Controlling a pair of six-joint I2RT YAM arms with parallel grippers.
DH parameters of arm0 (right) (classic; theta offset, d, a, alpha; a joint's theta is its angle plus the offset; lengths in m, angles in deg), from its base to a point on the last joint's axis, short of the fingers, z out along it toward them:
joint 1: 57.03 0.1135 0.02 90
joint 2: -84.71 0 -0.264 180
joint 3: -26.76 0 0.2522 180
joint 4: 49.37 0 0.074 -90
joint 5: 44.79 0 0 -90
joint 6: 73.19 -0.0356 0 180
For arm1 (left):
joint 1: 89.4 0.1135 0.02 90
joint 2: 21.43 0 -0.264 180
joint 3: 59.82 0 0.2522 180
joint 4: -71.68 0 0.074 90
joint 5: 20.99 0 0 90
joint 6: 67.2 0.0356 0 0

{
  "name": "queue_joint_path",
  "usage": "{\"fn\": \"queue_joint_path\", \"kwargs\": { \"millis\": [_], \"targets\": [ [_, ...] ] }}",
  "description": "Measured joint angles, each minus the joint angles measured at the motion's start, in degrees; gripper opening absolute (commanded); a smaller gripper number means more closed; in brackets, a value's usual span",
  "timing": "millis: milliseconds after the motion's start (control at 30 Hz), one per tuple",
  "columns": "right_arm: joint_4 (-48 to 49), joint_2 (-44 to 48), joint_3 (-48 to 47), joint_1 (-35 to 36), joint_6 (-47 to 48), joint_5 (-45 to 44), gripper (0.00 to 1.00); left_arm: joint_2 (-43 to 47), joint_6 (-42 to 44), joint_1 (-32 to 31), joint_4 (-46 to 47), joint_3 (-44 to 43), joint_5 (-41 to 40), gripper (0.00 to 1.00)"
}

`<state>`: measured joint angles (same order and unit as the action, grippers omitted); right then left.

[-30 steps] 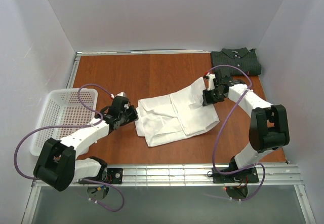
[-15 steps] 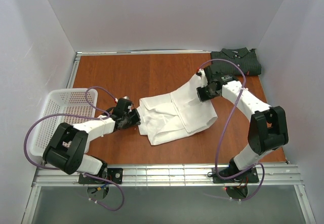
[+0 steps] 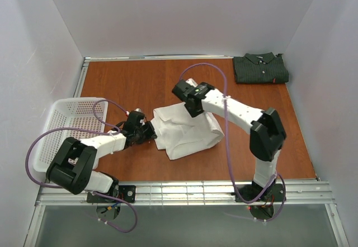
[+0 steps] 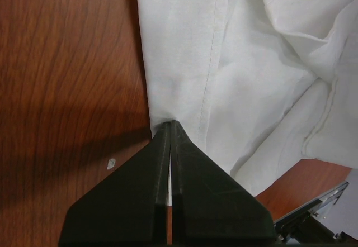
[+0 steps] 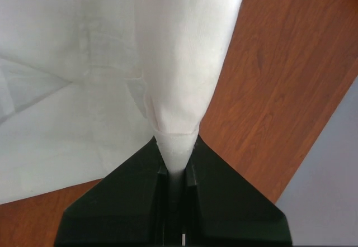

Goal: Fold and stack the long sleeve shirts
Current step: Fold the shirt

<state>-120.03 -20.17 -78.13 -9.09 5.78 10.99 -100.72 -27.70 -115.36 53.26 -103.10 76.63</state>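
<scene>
Since a second before, the right fingers [image 5: 134, 194] had carried a fold of the white shirt [image 3: 187, 138] leftward over its middle, pinching it. The left fingers [image 4: 140, 194] pinched its left edge. The dark shirt [image 3: 260, 68] lay folded at the far right corner of the counter [image 3: 128, 85].

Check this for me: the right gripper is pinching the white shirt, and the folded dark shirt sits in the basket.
One thing is wrong: the dark shirt lies folded on the table at its far right corner, not in the basket, as the top external view shows. The right gripper is indeed pinching the white shirt.
</scene>
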Motion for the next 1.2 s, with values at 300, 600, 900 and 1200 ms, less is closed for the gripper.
{"fn": "queue_joint_path", "kwargs": {
  "millis": [300,600,900,1200],
  "targets": [
    [-8.6,-14.8,-15.0,10.1,-5.4,-2.3,0.01,2.3,-4.1,0.0,5.0,4.5,2.1,0.00],
    [-10.2,-18.3,-20.4,14.0,-7.3,0.4,0.07,2.7,-7.3,0.0,9.8,7.4,4.0,0.00],
    [-4.4,-19.9,-18.3,14.0,-8.9,5.2,0.27,3.6,-8.1,0.0,10.0,8.4,4.8,0.00],
    [3.0,-19.6,-14.3,14.0,-9.8,10.5,0.41,4.0,-8.7,0.0,10.1,8.7,5.1,0.00]
  ]
}}
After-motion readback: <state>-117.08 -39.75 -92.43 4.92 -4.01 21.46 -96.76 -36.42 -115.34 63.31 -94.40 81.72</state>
